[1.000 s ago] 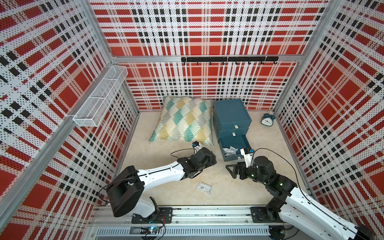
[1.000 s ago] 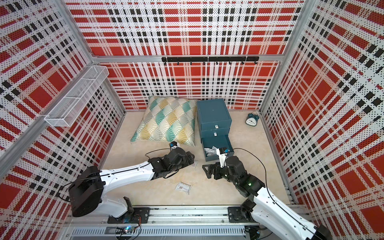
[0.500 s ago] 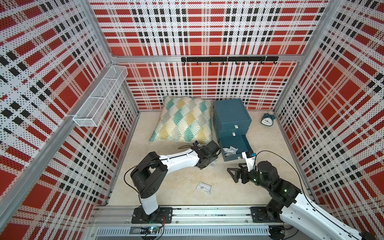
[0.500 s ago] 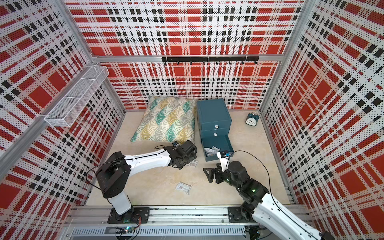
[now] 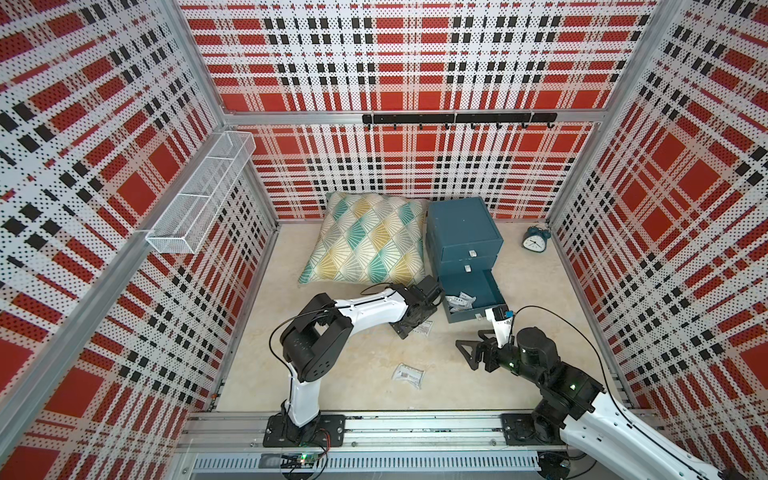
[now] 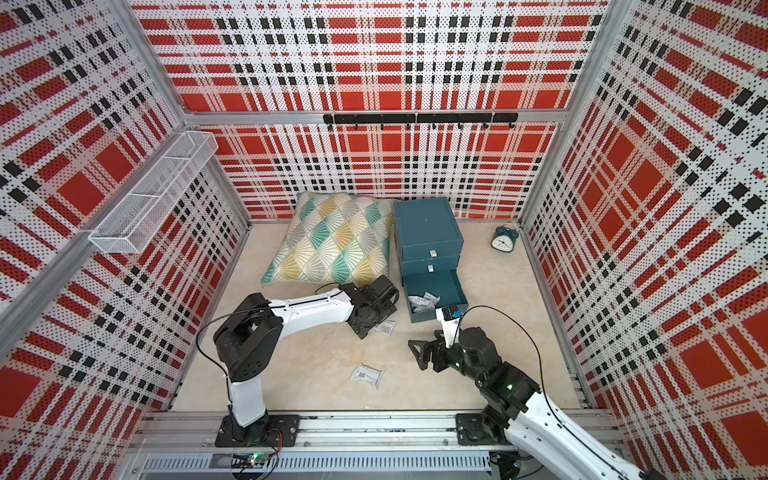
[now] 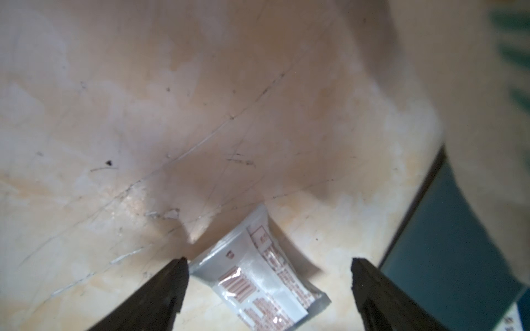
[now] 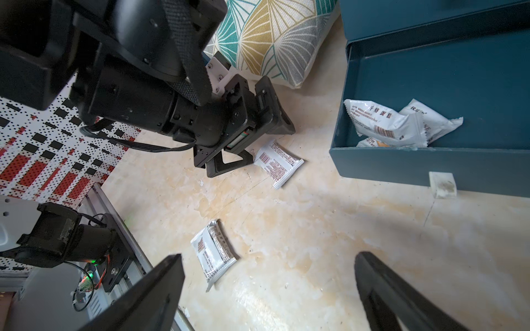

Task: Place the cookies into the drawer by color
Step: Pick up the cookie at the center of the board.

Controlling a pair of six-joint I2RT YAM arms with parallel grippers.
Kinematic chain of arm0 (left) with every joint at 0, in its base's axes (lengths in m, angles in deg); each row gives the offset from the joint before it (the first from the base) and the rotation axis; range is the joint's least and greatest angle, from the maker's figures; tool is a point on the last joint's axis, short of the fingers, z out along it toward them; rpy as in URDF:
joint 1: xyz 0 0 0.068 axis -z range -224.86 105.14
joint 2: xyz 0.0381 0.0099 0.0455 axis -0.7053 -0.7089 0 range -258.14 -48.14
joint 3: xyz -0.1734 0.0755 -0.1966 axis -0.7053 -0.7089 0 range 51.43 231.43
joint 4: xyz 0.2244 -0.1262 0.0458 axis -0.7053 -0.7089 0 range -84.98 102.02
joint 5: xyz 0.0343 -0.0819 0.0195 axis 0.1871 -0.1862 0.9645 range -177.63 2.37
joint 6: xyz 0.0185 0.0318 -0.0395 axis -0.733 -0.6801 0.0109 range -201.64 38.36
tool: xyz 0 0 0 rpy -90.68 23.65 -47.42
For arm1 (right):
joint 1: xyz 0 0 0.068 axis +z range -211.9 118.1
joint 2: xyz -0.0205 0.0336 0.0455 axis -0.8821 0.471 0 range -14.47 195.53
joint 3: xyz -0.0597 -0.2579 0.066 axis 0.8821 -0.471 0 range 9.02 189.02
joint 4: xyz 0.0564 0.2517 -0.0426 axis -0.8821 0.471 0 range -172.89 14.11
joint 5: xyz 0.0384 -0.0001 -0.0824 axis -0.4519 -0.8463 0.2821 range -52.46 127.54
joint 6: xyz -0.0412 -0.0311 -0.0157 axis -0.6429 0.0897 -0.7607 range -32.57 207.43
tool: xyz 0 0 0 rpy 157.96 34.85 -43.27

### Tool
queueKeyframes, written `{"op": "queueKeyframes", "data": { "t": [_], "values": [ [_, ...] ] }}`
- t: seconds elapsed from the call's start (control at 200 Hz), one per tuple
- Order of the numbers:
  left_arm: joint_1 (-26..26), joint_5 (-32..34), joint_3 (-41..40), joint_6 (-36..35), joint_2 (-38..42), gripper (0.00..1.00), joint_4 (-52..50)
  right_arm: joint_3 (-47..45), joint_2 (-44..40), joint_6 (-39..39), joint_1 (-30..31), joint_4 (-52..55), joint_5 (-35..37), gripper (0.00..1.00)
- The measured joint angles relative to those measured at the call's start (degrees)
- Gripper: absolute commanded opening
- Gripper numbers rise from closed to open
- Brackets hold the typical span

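**A:** What does the left wrist view add to the top views?

**B:** From above, the left hand (image 5: 409, 323) half covers a white packet (image 5: 424, 329). Its own camera shows the jaws spread wide and gripping nothing, with that packet flat on the table (image 7: 143, 114) between them.

**A:** And further right?

**B:** A second packet (image 5: 407, 375) lies loose nearer the arm bases. The right wrist view shows white packets (image 8: 384, 120) inside the pulled-out bottom drawer (image 8: 459, 71). The right hand (image 8: 266, 258) gapes empty.

**A:** The room?

**B:** Beige marbled table, red plaid perforated walls (image 5: 83, 124), wire basket (image 5: 199, 195), cushion (image 5: 365, 241), teal chest (image 5: 461, 224), alarm clock (image 5: 536, 239).
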Motion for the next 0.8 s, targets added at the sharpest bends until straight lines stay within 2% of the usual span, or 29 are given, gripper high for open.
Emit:
{"op": "queueKeyframes", "data": {
  "t": [0.18,0.421,0.536,0.591,0.626,0.671,0.802],
  "values": [
    [-0.04,0.22,1.05,2.03,-1.55,0.87,-2.6,-0.07,-0.44,0.0,0.0,0.0,0.0,1.0],
    [-0.02,1.2,2.43,3.67,-2.93,0.65,-4.87,-0.15,-0.83,0.0,0.02,0.0,0.02,1.0],
    [0.07,1.62,2.58,3.96,-3.19,0.6,-5.44,-0.15,-0.98,0.0,0.02,0.0,0.02,1.0],
    [0.24,1.81,2.58,4.02,-3.19,0.51,-5.6,-0.15,-1.2,-0.02,0.02,0.0,0.02,1.0],
    [0.33,1.95,2.56,4.22,-3.19,0.5,-5.49,-0.17,-1.36,0.0,0.02,0.0,0.02,1.0],
    [0.48,2.27,2.49,4.85,-3.19,0.4,-5.14,-0.17,-1.55,0.0,0.02,0.0,0.02,1.0],
    [0.85,3.61,1.95,5.42,-2.01,0.3,-5.01,-0.26,-2.01,-0.02,0.02,-0.02,0.02,1.0]
  ]
}}
